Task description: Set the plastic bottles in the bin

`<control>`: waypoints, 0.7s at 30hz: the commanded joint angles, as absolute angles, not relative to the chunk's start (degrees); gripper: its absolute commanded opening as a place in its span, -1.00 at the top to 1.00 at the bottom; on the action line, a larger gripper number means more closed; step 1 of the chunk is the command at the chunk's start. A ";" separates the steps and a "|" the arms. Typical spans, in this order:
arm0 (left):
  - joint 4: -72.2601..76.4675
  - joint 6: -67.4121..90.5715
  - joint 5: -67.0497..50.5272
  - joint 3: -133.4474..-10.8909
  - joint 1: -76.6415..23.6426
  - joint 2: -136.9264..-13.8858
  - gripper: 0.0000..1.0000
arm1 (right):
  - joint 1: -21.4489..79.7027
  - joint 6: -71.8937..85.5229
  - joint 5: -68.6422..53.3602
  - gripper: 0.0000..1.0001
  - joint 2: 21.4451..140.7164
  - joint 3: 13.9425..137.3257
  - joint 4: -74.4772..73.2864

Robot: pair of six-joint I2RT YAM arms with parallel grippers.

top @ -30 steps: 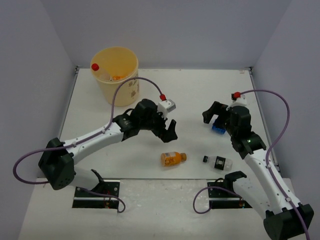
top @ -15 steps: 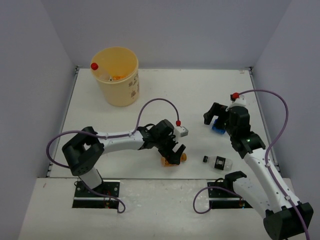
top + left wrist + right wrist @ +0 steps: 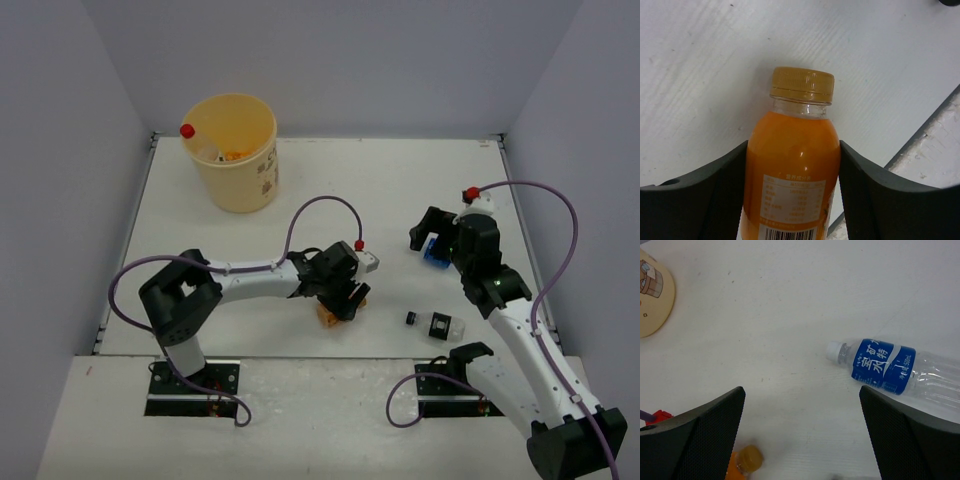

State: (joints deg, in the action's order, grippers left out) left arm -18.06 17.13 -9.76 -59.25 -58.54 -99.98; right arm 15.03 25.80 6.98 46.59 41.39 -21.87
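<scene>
Fingers [image 3: 705,200] of the left end effector [image 3: 345,303] pinch the orange bottle [image 3: 792,145] (brown-capped), while the right end effector [image 3: 802,390] gapes over the blue-labelled bottle [image 3: 882,365].

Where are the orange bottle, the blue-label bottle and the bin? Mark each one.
orange bottle [image 3: 792,145], left wrist view, on its orange body above the label.
blue-label bottle [image 3: 883,366], right wrist view, on the blue label.
bin [image 3: 236,186], top external view, on its outer side wall.

Orange bottle [image 3: 790,150], lower half beyond wrist-view edge
</scene>
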 commanded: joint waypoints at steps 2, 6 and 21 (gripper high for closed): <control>-23.34 19.43 4.42 -66.71 -58.14 -96.28 1.00 | 14.85 25.49 9.50 -0.97 46.05 41.04 -21.27; -28.53 20.33 12.87 -75.35 -53.49 -94.34 1.00 | 14.85 25.53 11.48 -0.97 46.00 40.78 -21.18; -26.80 17.41 28.13 -107.72 -22.40 -96.44 0.85 | 14.68 24.68 15.20 -0.98 45.36 40.87 -21.27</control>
State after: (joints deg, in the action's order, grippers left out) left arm -27.94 18.80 23.02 -100.69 -29.95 -94.43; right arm 14.96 25.43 12.54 46.51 40.99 -21.93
